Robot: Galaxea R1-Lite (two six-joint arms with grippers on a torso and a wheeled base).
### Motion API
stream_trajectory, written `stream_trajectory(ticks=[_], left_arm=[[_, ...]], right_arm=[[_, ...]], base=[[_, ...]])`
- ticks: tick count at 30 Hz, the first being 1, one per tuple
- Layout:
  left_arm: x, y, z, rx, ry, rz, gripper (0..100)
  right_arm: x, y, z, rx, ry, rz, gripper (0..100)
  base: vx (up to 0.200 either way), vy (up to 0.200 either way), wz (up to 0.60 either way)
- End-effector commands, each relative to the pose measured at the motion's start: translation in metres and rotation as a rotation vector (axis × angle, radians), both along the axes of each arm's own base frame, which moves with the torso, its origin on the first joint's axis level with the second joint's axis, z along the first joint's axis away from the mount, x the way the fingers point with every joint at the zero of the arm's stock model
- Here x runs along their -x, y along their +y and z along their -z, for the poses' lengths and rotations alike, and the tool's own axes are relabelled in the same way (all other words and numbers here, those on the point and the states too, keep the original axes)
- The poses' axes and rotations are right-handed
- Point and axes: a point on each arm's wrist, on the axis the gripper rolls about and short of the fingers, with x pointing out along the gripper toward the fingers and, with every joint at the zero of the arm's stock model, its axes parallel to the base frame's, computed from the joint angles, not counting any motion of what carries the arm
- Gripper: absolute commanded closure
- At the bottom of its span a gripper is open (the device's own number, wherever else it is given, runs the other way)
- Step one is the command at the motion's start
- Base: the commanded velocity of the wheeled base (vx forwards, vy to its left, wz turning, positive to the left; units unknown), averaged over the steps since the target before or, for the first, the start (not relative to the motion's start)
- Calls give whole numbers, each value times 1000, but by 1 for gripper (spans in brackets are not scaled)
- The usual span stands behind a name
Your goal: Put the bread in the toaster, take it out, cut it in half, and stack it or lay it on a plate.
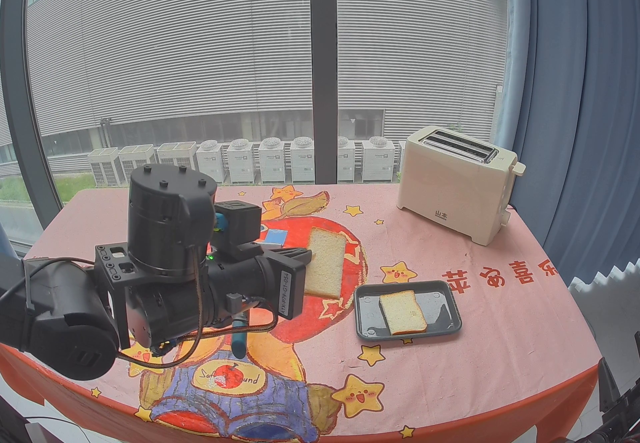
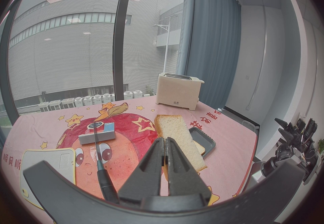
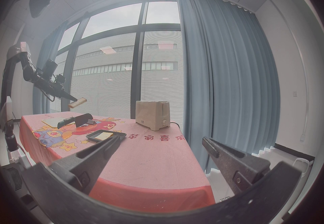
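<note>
Clamping one bread slice [image 1: 325, 262], left fingers [image 2: 152, 166] hover; right fingers [image 3: 90, 164] gape; second slice [image 1: 402, 312] on one plate [image 1: 441, 304]; one toaster [image 1: 457, 184].

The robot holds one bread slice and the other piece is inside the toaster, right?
No. The left gripper does hold a bread slice, but the other piece lies on the black tray, not in the toaster, as the head view shows.
</note>
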Motion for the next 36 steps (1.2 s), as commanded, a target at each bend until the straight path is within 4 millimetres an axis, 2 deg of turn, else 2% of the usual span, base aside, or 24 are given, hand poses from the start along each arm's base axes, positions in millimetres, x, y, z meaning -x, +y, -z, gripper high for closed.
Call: stream_trajectory(ticks=[1,15,36], left_arm=[[-2,-2,2,3,10,-5,100],[-8,-7,9,-1,31,-13,100],[-10,-14,6,30,-1,-2,100]], right_arm=[[0,0,5,0,4,-1,0],[0,0,5,0,4,-1,0],[0,0,5,0,2,-1,0]], base=[[0,0,0],[0,0,0],[0,0,0]])
